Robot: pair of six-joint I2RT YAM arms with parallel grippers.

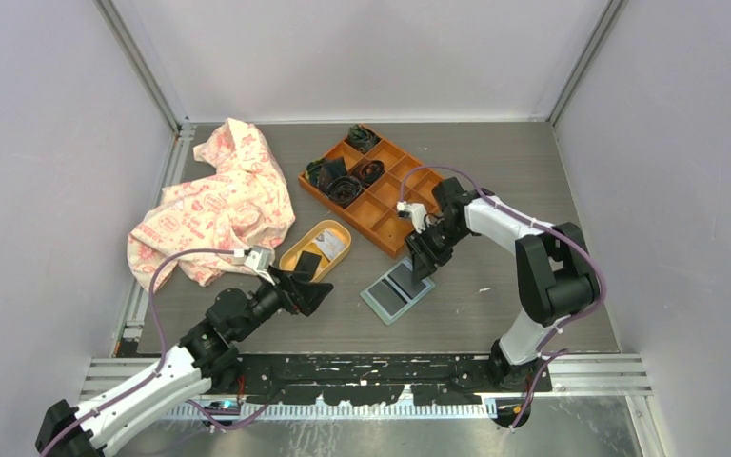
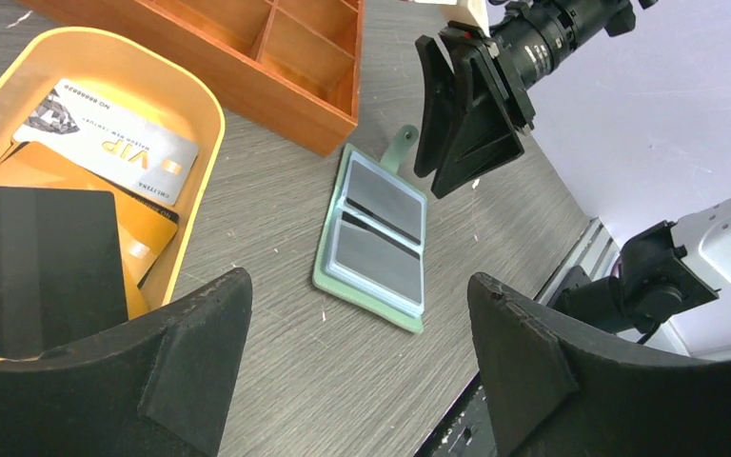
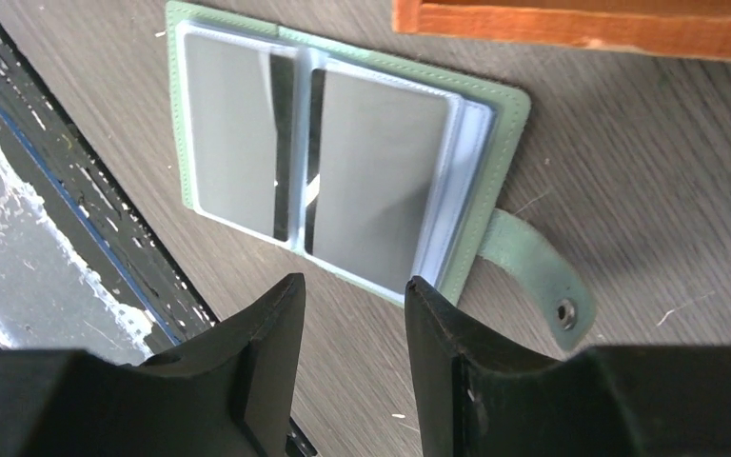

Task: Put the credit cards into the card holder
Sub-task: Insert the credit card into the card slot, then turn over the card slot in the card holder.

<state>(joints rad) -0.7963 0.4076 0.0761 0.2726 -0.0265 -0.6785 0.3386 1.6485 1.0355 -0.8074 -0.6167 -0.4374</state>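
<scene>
1. Grey table point(image 1: 495, 319) is carrying four things.
2. Cloth point(image 1: 214, 205) is lying crumpled, far left.
3. Tray point(image 1: 387, 225) is sitting far centre.
4. Dish point(image 1: 291, 255) is sitting beside it.
5. Card holder point(image 1: 398, 290) is lying open, nearer.

Matt leather-look card holder point(image 3: 343, 171), glossy clear plastic sleeves point(image 3: 228, 124); brushed wood-grain table point(image 3: 628, 171).

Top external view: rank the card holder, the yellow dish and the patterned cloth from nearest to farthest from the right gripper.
Measured from the right gripper:
1. card holder, lying open on the table just below the fingers, toward the arm bases.
2. yellow dish, further left, near the table's middle.
3. patterned cloth, farthest, bunched at the table's left edge.
</scene>
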